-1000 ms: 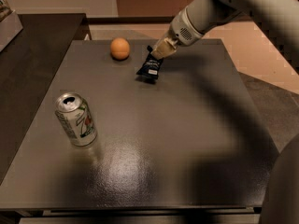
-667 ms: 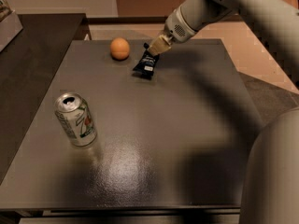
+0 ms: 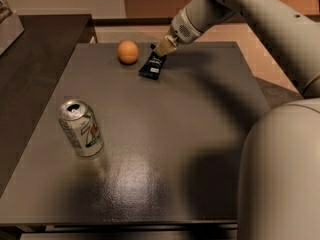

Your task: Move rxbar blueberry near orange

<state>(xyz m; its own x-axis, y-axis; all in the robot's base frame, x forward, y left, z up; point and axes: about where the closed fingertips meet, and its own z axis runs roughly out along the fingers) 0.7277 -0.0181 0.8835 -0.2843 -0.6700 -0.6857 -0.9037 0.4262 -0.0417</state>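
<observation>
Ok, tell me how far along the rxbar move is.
Done: the rxbar blueberry is already close beside the orange, not touching it. In hand: the gripper is letting go of the bar's top end, with the bar tilted over the table. Left: let it settle flat.

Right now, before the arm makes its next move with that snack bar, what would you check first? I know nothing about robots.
1. Grip: the gripper meets the upper end of the rxbar blueberry and is opening to let it go. Ok.
2. Bar close to the orange: it is just to the orange's right, with a small gap and no contact. Ok.
3. Bar set down: its lower end seems to be on the table and its upper end is raised. Cannot tell.
4. Orange steady: it sits alone on the far part of the table. Ok.
5. Soda can out of the way: it stands upright at the near left, well away from the gripper. Ok.
</observation>
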